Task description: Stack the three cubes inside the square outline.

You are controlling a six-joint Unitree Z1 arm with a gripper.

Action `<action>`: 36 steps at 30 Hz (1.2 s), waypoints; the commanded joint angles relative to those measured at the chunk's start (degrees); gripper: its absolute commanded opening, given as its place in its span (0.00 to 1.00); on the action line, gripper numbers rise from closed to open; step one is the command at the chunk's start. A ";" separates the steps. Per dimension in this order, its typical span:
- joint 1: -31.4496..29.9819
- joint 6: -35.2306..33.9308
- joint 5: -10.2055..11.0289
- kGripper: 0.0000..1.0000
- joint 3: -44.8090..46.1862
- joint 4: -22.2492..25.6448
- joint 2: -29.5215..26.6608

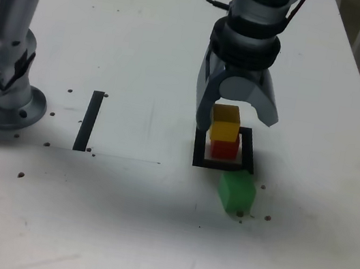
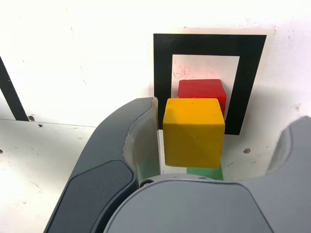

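- Inside the square outline, the red cube sits on the white middle, with black tape visible around it.
- On top of the red cube rests the yellow cube.
- Around the yellow cube, the gripper stands with its jaws wide, one finger near the cube and the other well apart from it.
- Just beside the outline, on its near side in the exterior view, the green cube lies on the white table.
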 commanded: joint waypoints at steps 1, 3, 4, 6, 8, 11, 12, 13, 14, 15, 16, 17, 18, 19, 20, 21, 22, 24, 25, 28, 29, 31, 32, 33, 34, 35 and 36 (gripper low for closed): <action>-0.32 0.01 0.05 0.99 -0.17 0.62 -1.04; -0.73 -0.04 -0.19 0.99 -0.23 1.05 -1.85; -1.01 -0.13 -0.42 0.99 -0.20 1.29 -2.27; -1.69 -0.72 -1.04 0.99 -0.03 2.01 -2.99; -2.51 -2.03 -1.65 0.99 0.25 2.86 -3.64; -4.26 -5.91 -2.16 0.99 0.49 4.14 -4.70; -4.91 -7.33 -2.17 0.99 0.41 4.29 -5.00; -5.62 -8.82 -2.16 0.99 0.27 4.34 -5.28; -6.39 -10.40 -2.15 0.99 0.07 4.34 -5.55; -7.19 -12.01 -2.13 0.99 -0.14 4.25 -5.79; -8.02 -13.61 -2.12 0.99 -0.35 4.10 -6.03; -8.84 -15.20 -2.11 0.99 -0.52 3.95 -6.27; -9.64 -16.79 -2.10 0.99 -0.63 3.80 -6.48; -10.41 -18.23 -2.10 0.99 -0.68 3.57 -6.64; -11.07 -19.44 -2.19 0.99 -0.68 3.25 -6.72; -11.65 -20.39 -2.39 0.99 -0.65 2.94 -6.72; -12.12 -21.12 -2.64 0.99 -0.62 2.70 -6.65; -12.80 -22.00 -3.17 0.98 -0.52 2.16 -6.30; -13.00 -22.16 -3.46 0.98 -0.38 1.80 -6.07; -13.29 -22.40 -3.98 0.97 0.48 0.67 -5.34; -13.32 -22.42 -4.05 0.97 1.15 -0.33 -5.04; -13.33 -22.15 -4.10 0.97 2.35 -2.59 -4.52; -13.33 -21.90 -4.11 0.97 2.95 -3.92 -4.24; -13.33 -21.59 -4.11 0.97 3.54 -5.40 -3.93; -13.33 -21.30 -4.11 0.97 4.10 -6.86 -3.60; -13.33 -21.02 -4.11 0.97 4.58 -8.22 -3.22; -13.33 -20.82 -4.11 0.97 4.95 -9.45 -2.78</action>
